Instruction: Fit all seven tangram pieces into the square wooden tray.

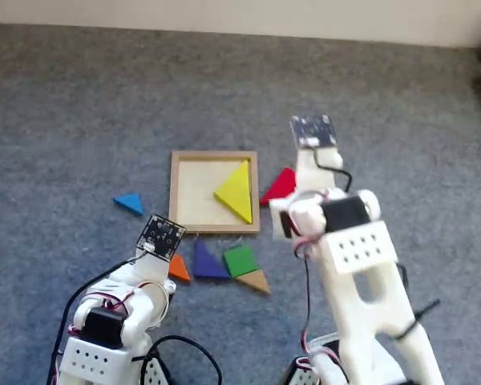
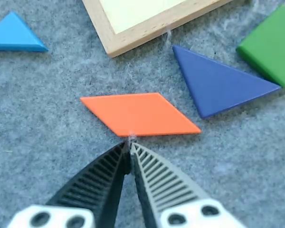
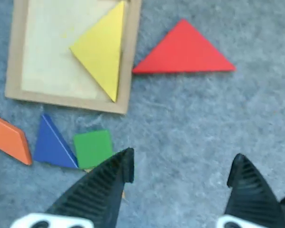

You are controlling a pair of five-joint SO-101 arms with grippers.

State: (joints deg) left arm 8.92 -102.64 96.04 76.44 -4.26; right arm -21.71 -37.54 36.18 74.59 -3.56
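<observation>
Square wooden tray (image 1: 174,192) lying flat on grey carpet (image 1: 80,104), seen from above with both arms on its near side. One piece sat inside the tray: the yellow triangle (image 1: 236,191), its long edge against the tray wall that faced the red triangle (image 1: 279,186); the rest of the tray floor was bare wood. The red triangle lay flat on the carpet just outside that wall, one corner at the rim. On the opposite side of the tray, apart from it, lay the light blue triangle (image 1: 129,203).

Four pieces formed a loose row along the tray side nearest the arms. In order they were the orange parallelogram (image 2: 140,114), the dark blue triangle (image 2: 216,83) and the green square (image 2: 268,45). The tan triangle (image 1: 254,280) lay against the green square's edge farther from the tray. The dark blue triangle was just beside the green square and near the tray rim. The orange parallelogram lay a little farther from the tray.

The left claw (image 2: 129,145) was closed with nothing between its ribbed fingers, and its tips met at the parallelogram's long edge away from the tray. The right claw (image 3: 183,164) was spread wide and held nothing. It hung over bare carpet off the tray corner between the red triangle and the green square.
</observation>
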